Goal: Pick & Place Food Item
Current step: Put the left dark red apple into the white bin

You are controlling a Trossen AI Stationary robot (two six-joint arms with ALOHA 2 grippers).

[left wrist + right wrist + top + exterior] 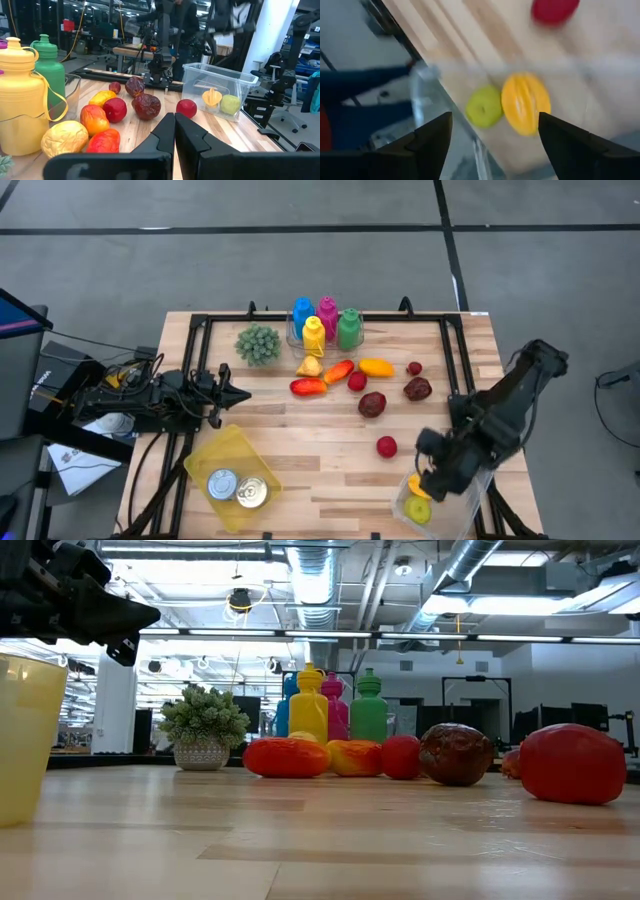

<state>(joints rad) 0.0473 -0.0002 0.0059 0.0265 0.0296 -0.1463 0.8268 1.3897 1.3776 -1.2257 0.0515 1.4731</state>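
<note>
Fruit, yellow (525,102) beside a green apple (484,106), lies in the clear bin (440,502) under the right gripper (490,132), jaws wide and empty. Probably light, stiff, slick plastic: grip across the middle. Left gripper (240,394) waits, jaws closed.

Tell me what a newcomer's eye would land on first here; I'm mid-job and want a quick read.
First, the right pincer, open above the clear bin at the table's near right corner, with a yellow-orange fruit and a green apple lying inside. Next, the bright bottles at the far edge, with red and yellow food items scattered before them. The left pincer, shut, waits at the left above the yellow bin holding two cans.
</note>
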